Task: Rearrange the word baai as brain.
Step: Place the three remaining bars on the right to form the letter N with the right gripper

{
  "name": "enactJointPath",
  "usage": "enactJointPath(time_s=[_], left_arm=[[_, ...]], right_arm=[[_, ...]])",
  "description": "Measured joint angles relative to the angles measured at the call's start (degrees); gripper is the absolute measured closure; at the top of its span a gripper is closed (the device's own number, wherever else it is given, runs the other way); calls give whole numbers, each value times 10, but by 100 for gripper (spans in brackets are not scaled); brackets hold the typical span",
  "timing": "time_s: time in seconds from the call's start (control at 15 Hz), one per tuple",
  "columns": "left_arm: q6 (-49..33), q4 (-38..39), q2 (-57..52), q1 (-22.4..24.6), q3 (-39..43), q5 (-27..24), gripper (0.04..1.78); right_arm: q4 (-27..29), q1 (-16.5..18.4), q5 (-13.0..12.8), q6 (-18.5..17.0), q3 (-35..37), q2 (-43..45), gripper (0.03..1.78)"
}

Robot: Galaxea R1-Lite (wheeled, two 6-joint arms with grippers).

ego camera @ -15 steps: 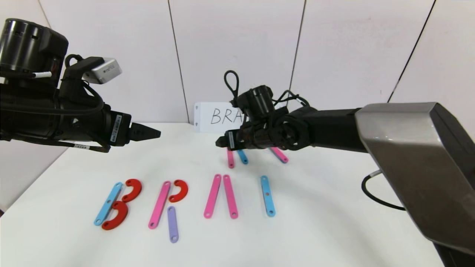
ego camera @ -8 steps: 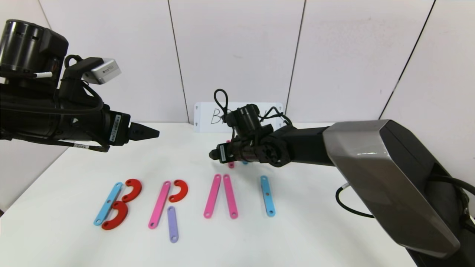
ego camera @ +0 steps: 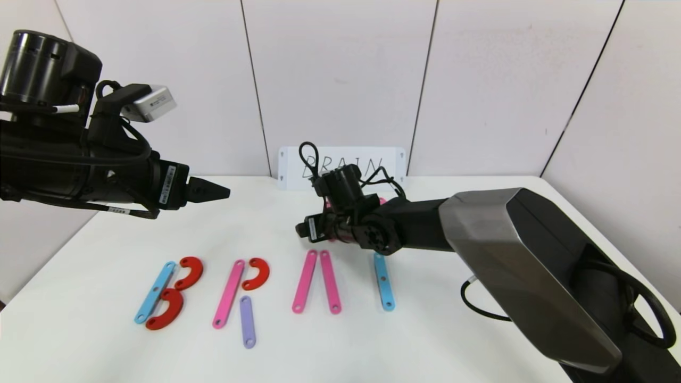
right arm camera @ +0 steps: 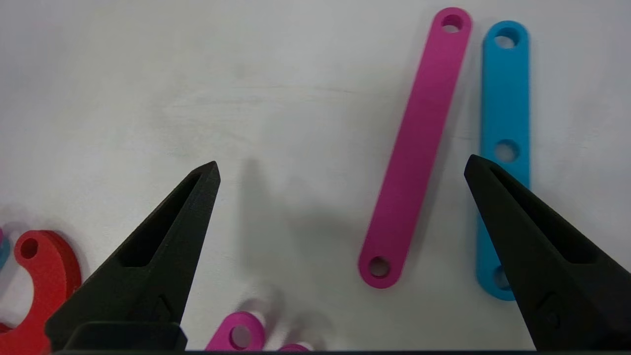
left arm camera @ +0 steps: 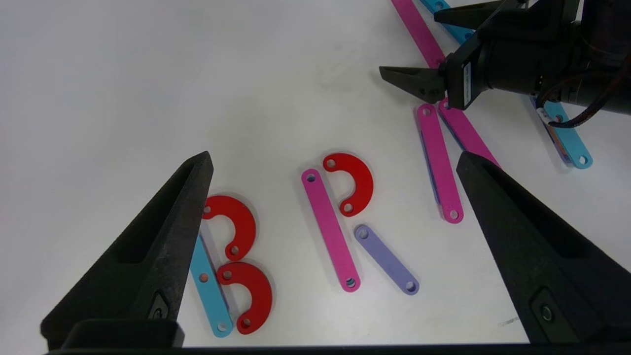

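Letters of the word are laid flat on the white table, their straight strips running roughly from near edge to far edge, slightly slanted. The right gripper is held low just beyond the two pink strips, jaws spread wide and empty. In the right wrist view a spare pink strip and a blue strip are seen lying lengthwise between the jaws, nearer one fingertip; these are hidden behind the arm in the head view. The left gripper is held above the table, jaws spread, empty.
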State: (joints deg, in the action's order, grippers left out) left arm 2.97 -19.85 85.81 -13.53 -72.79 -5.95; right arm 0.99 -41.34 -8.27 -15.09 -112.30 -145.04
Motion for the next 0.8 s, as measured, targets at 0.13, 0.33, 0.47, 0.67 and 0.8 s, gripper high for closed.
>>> enactJointPath(time_s=[0.13, 0.33, 0.47, 0.67, 0.8], left_arm=[[0, 0, 0, 0, 0, 0, 9], [0, 0, 1, 0, 0, 0, 9], [0, 0, 1, 0, 0, -1, 9], [0, -1, 1, -1, 0, -1, 9], [0, -1, 1, -1, 0, -1, 9]], right_arm=[[-11, 1, -12, 4, -1, -7, 7], [-15, 0, -14, 5, -1, -15, 7], [-15, 0, -14, 6, -1, -17, 8], [-16, 0, -15, 10, -1, -19, 24], [-15, 0, -14, 11, -1, -20, 48]])
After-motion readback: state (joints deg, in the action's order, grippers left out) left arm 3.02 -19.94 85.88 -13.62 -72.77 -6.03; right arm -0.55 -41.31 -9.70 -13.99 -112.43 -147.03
